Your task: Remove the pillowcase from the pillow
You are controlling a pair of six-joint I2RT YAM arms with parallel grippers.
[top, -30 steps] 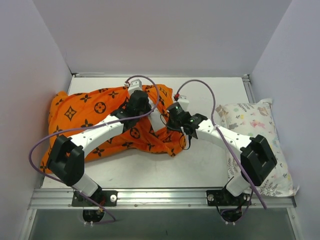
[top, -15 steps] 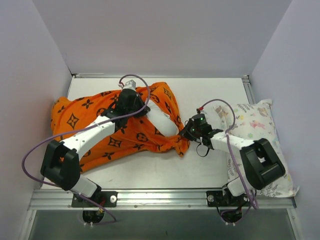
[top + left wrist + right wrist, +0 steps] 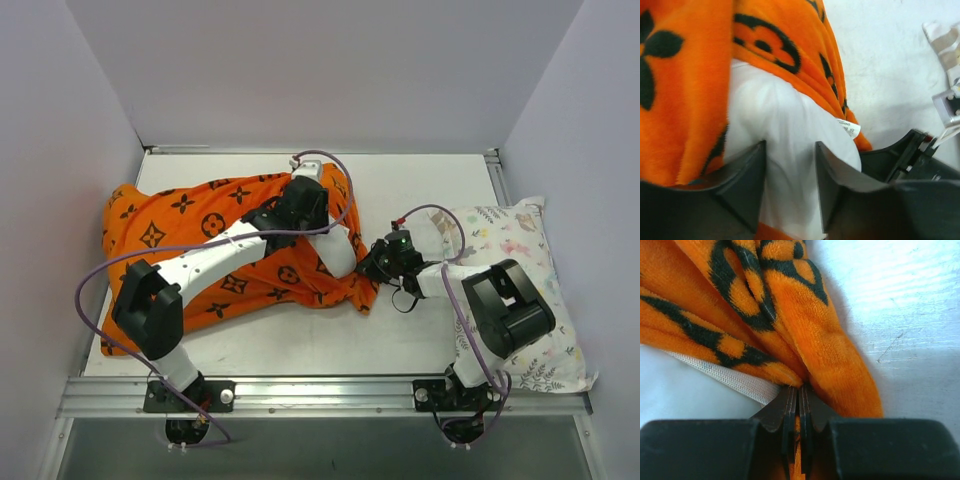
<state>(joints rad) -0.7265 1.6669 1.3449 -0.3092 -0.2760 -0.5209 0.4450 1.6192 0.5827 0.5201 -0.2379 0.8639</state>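
Note:
The orange pillowcase (image 3: 210, 240) with black motifs lies across the left and middle of the table. At its right end a corner of the white pillow (image 3: 340, 255) bulges out of the opening. My left gripper (image 3: 322, 226) hovers over that corner. In the left wrist view it (image 3: 790, 185) stands open, its dark fingers (image 3: 747, 180) either side of the bare white pillow (image 3: 785, 125). My right gripper (image 3: 383, 264) sits low at the pillowcase's right tip. The right wrist view shows it (image 3: 799, 390) shut on a bunched fold of the orange pillowcase (image 3: 790, 315), beside a white zipper tape (image 3: 725, 377).
A smaller pastel animal-print pillow (image 3: 510, 270) lies along the right side, under the right arm's elbow. White walls enclose the table on the left, back and right. A metal rail (image 3: 320, 395) with the arm bases runs along the near edge.
My left gripper has shifted right along the pillowcase to the exposed white corner, and its jaws have opened. The right gripper moved down, then stayed shut on the fabric.

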